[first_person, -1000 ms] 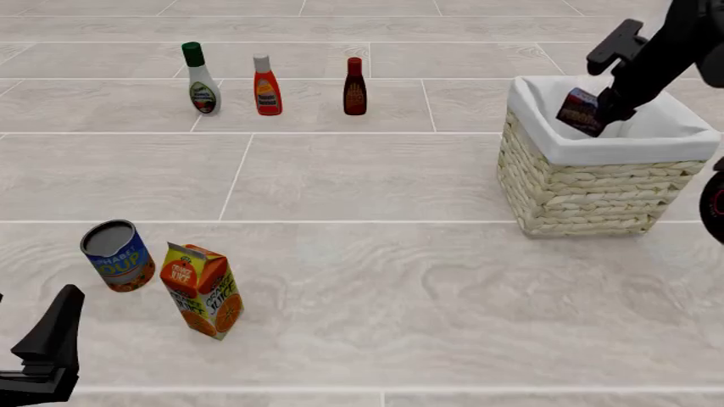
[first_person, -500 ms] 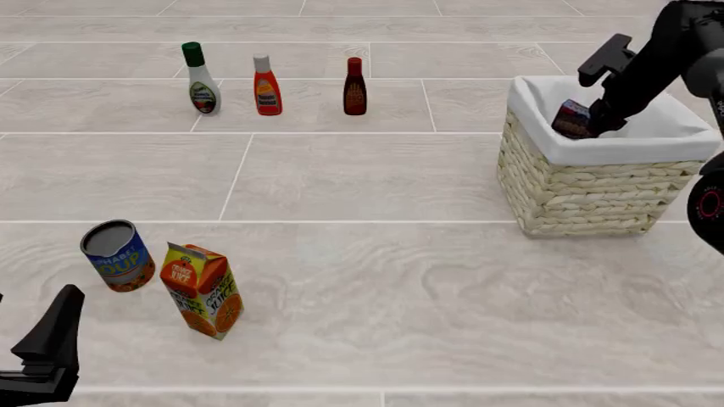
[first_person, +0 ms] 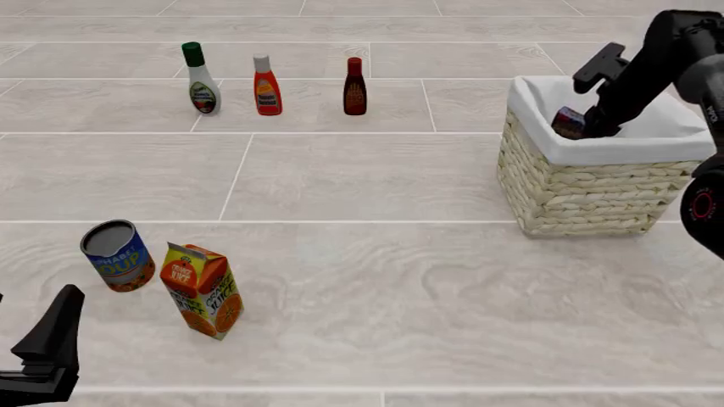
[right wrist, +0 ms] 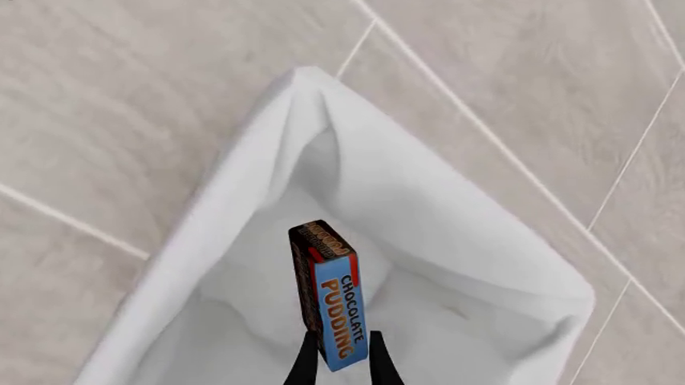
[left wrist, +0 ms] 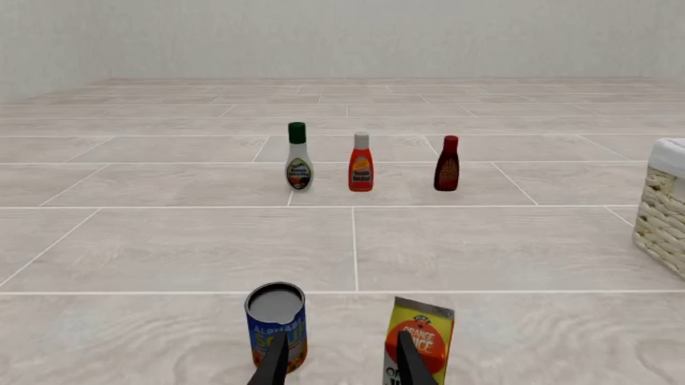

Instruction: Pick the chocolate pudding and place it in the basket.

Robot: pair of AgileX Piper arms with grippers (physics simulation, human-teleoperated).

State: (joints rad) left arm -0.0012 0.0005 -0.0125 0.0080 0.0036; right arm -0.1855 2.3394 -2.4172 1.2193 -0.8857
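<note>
Chocolate pudding [right wrist: 329, 295]: a small box with a blue face and a dark, red-edged end, held inside the basket's mouth, below the level of the rim; in the front view only its upper part [first_person: 569, 122] shows above the near wall
Right gripper [right wrist: 336, 359]: its two dark fingers pinch the near end of the chocolate pudding, one on each broad side; the arm reaches down into the basket from the far right
Basket [first_person: 588, 191]: pale wicker with a white cloth lining folded over the rim, standing at the right of the table; the lining [right wrist: 268, 168] surrounds the box on all sides in the right wrist view, and whether the box touches the lining cannot be told
Bottles: a green-capped white bottle [first_person: 202, 80], a red bottle with a white cap [first_person: 266, 86] and a dark red-brown bottle [first_person: 354, 87] stand upright in a row at the far side, well apart from the basket
Soup can [first_person: 117, 255]: blue, upright, at the near left
Orange juice carton [first_person: 203, 290]: just beside the soup can, leaning a little
Left gripper [left wrist: 337, 365]: low at the near left corner, fingers spread with nothing between them, pointing toward the soup can and orange juice carton
In the way: nothing stands between the box and the basket's floor that can be seen
</note>
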